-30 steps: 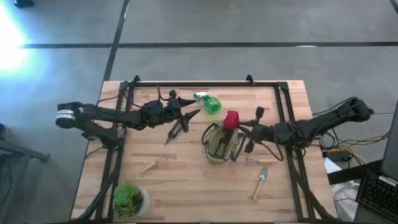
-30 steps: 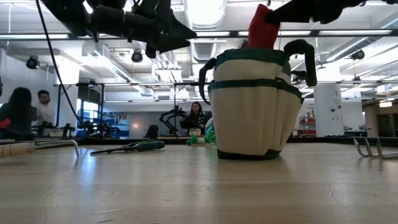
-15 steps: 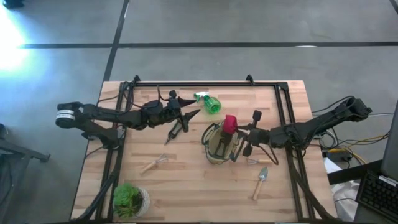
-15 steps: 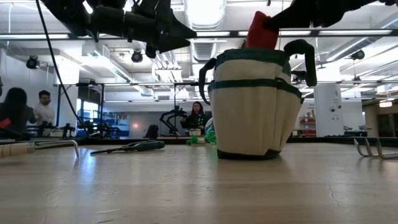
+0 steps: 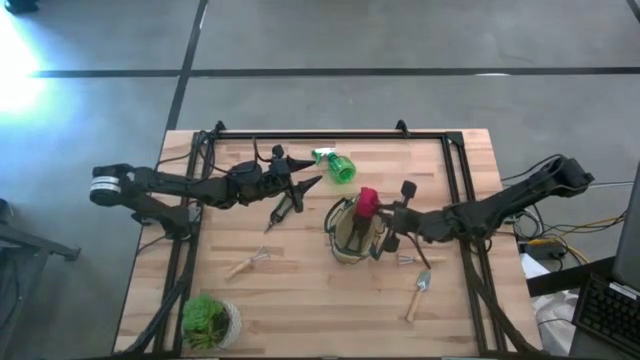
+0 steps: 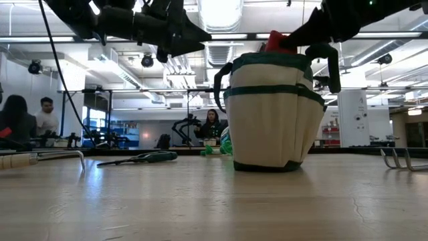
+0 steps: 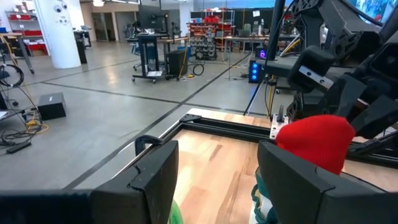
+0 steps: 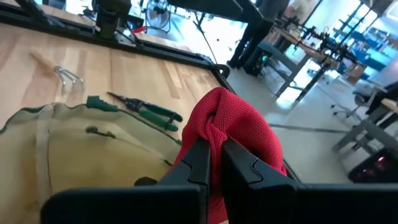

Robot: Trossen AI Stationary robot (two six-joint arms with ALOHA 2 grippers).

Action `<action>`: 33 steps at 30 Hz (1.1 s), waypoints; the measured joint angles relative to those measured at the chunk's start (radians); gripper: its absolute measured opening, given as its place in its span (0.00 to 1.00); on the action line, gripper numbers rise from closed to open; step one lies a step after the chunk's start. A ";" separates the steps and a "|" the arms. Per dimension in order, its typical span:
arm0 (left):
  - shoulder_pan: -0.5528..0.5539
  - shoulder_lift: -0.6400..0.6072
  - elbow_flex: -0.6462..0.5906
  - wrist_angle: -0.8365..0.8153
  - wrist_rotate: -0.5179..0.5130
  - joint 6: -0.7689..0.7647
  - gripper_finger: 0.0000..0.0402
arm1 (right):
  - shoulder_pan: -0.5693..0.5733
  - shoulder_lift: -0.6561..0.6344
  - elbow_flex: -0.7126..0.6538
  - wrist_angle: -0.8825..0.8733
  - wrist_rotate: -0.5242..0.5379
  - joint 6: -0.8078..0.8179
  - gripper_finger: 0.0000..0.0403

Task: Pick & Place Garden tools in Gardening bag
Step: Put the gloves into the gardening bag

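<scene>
Your right gripper (image 5: 381, 215) pinches the red fabric item (image 5: 367, 201) over the gardening bag (image 5: 352, 232), centre of the high view.

Its fingers are clamped tight on the red fabric, just above the bag's rim. Your left gripper (image 5: 312, 182), fingers parted and holding nothing, waits upper left of the bag, above the pruners (image 5: 283, 210).

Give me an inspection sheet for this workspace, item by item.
Surface: wooden table, dark-framed.
Job's things: gardening bag upright at centre; red item at its mouth; pruners, spray bottle, fork, rake, trowel lie outside.
Clutter: potted plant at a corner.
Grippers: right gripper shut on red item over bag; left gripper open, raised near pruners.
Cables: cables off table's right edge.
Surroundings: people beyond the table.
</scene>
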 joint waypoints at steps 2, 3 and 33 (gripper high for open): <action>0.000 0.000 0.000 0.000 0.000 0.000 0.55 | 0.000 0.011 0.000 0.000 0.002 0.019 0.02; 0.000 0.000 0.000 0.000 0.000 0.000 0.55 | 0.000 0.015 0.000 -0.002 0.001 0.024 0.02; 0.000 0.000 0.000 -0.003 0.000 0.000 0.55 | -0.032 0.153 -0.022 -0.006 0.016 0.200 0.02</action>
